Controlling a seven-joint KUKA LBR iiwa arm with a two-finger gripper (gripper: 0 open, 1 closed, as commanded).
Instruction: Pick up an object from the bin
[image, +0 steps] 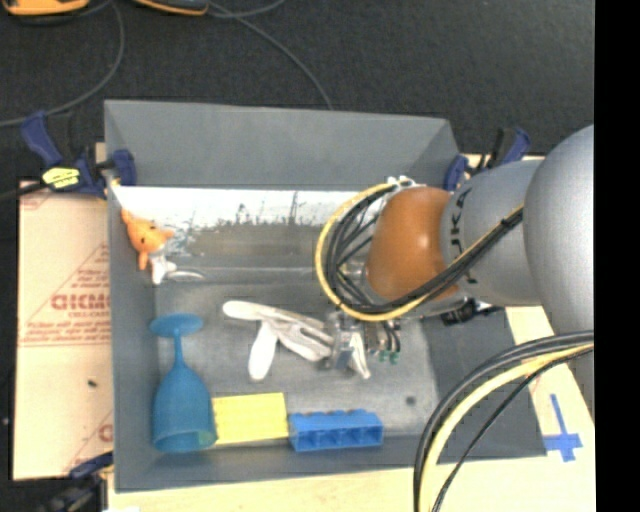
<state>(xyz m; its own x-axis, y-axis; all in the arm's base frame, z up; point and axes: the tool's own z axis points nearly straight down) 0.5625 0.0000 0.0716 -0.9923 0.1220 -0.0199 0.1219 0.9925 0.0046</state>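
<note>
Plainly, the pincer (355, 352) sits low in the middle of the bin (270, 140), at the right-hand end of a white, branching plastic thing (272, 328) that lies flat on the bin's floor. Whether the pincer is apart or together I cannot tell, since the orange wrist cover (405, 245) and its cables (335, 250) crowd over it. Nor can I tell whether it grips the white thing or merely touches it.

The chief risk, as I judge it, lies in that thing's shape. It is thin, flat and long, and is met only at one tip, so it may pivot and slip free on a lift, or be shoved along the floor rather than caught. A pincer this low may also scrape the metal.

The blue studded brick (335, 431) lies near, just below, and could be nudged. The yellow block (250, 417) and blue goblet (180, 395) lie further left, and the orange toy (145, 238) is well apart.
</note>
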